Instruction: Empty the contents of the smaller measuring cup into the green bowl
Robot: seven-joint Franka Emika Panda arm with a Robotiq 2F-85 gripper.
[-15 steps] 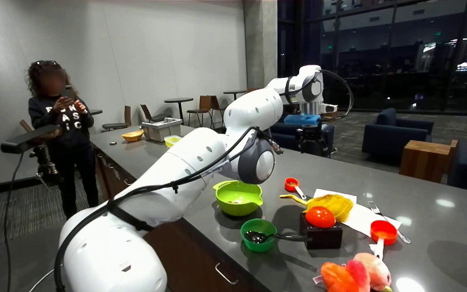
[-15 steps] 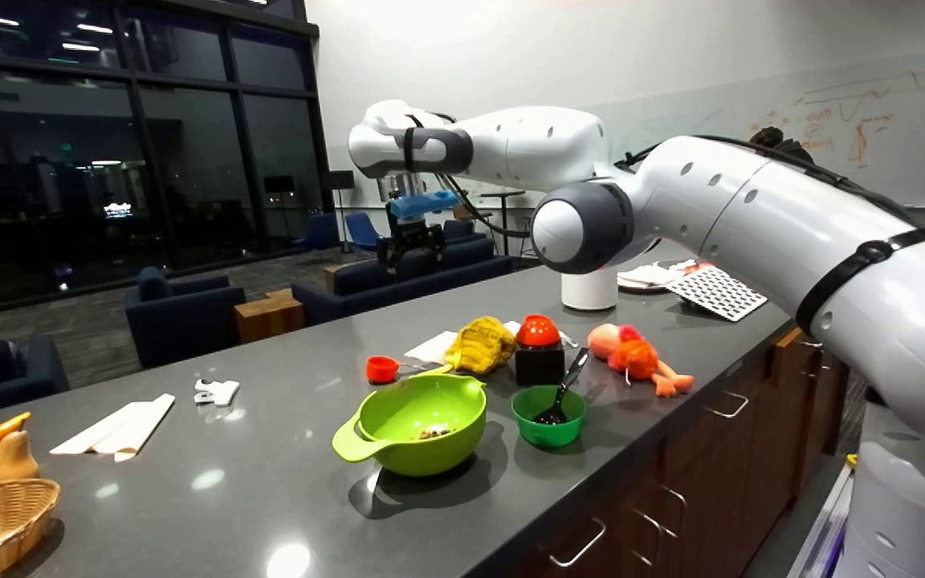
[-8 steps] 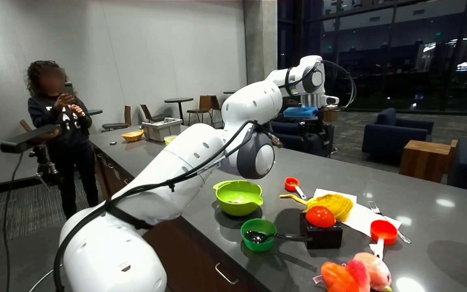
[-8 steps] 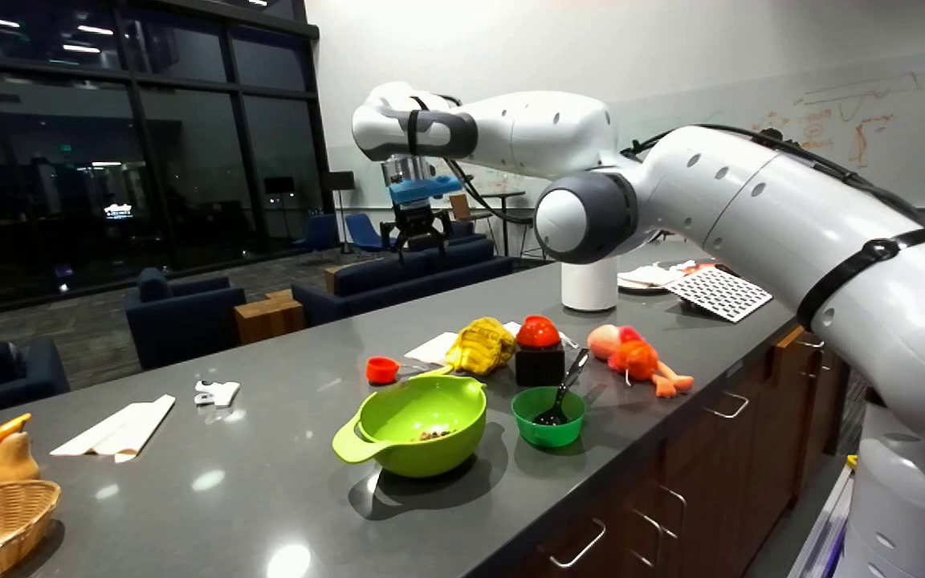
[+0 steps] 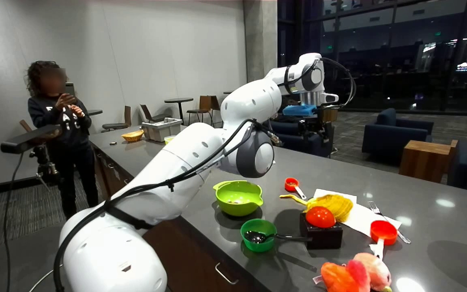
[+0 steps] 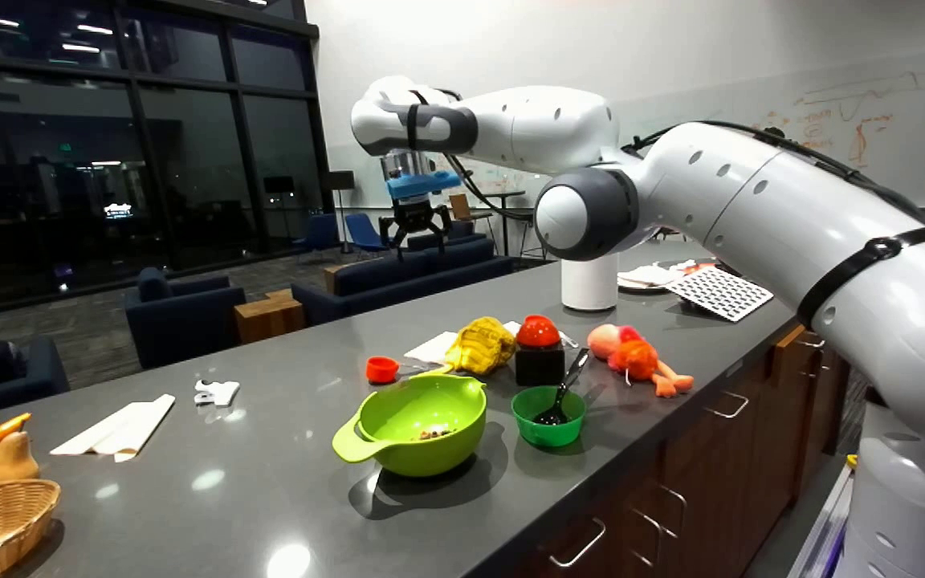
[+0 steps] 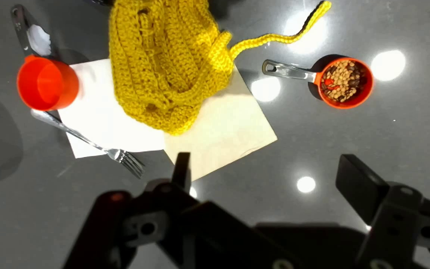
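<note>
Dark tall windows (image 5: 363, 52) and pale walls (image 5: 185, 48) around a glossy grey table (image 6: 254, 470), with a dark-clad person (image 5: 69, 134) beside it in an exterior view. At the end of the white arm (image 5: 189, 156), high above the table, jaws wide apart. Down on the table, upright and holding tan and dark bits (image 7: 343, 79) flecked with red: the smaller measuring cup (image 6: 382, 370), handle (image 7: 289, 71) toward a yellow knitted piece (image 7: 162, 67) with a long cord (image 7: 267, 38). Under the knitted piece, pale paper (image 7: 218, 138); at the paper's edge, a larger red cup (image 7: 47, 84) and a fork (image 7: 114, 153). A little way from the smaller measuring cup, in both exterior views, the green bowl (image 6: 430, 457), with a scatter of bits (image 6: 435, 434) at the bottom. Just beside it, a smaller dark-green tub (image 6: 549, 435) with a black spoon (image 5: 288, 237) leaning inside; then a black box (image 6: 539, 368) with a red dome (image 6: 539, 331) on top, and a furry orange toy (image 6: 639, 358). At far left in an exterior view, a wicker basket (image 6: 5, 522).
</note>
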